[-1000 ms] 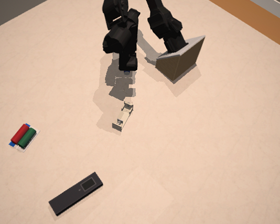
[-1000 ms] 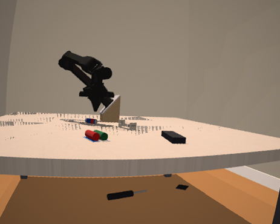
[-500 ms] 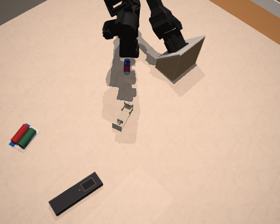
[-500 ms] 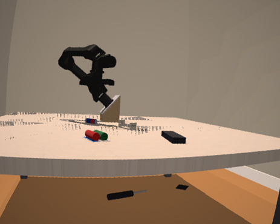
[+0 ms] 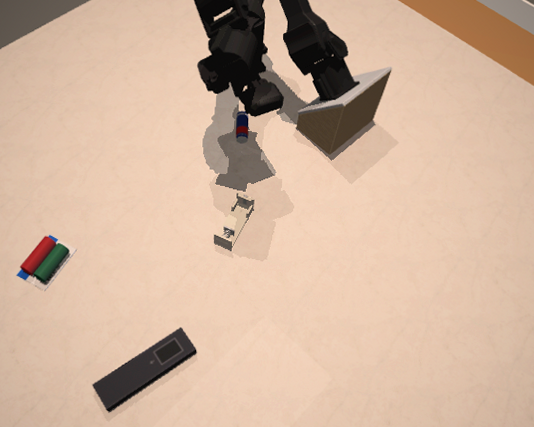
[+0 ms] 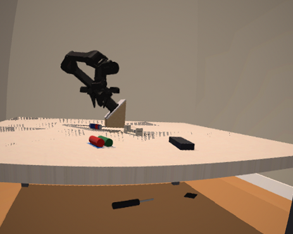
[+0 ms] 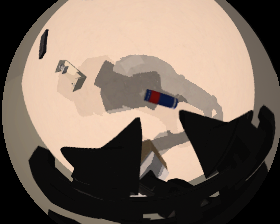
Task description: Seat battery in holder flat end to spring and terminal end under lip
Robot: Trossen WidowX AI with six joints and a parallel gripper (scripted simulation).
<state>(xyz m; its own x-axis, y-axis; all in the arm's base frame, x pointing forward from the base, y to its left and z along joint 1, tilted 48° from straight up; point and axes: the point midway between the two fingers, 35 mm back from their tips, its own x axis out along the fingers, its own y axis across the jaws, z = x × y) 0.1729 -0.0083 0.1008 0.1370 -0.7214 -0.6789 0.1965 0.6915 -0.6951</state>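
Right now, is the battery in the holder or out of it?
Out. The battery lies on the table, apart from the empty holder, below the open gripper.

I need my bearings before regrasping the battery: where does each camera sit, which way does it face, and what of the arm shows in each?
Top: overhead, tilted down at the table; shows the arm, gripper and wedge base above the battery and holder.
Exterior: low, off the table's edge, looking across; the whole arm shows.
Wrist: behind the fingers, looking past them, open and empty.
Top and wrist share the battery lying outside the holder.
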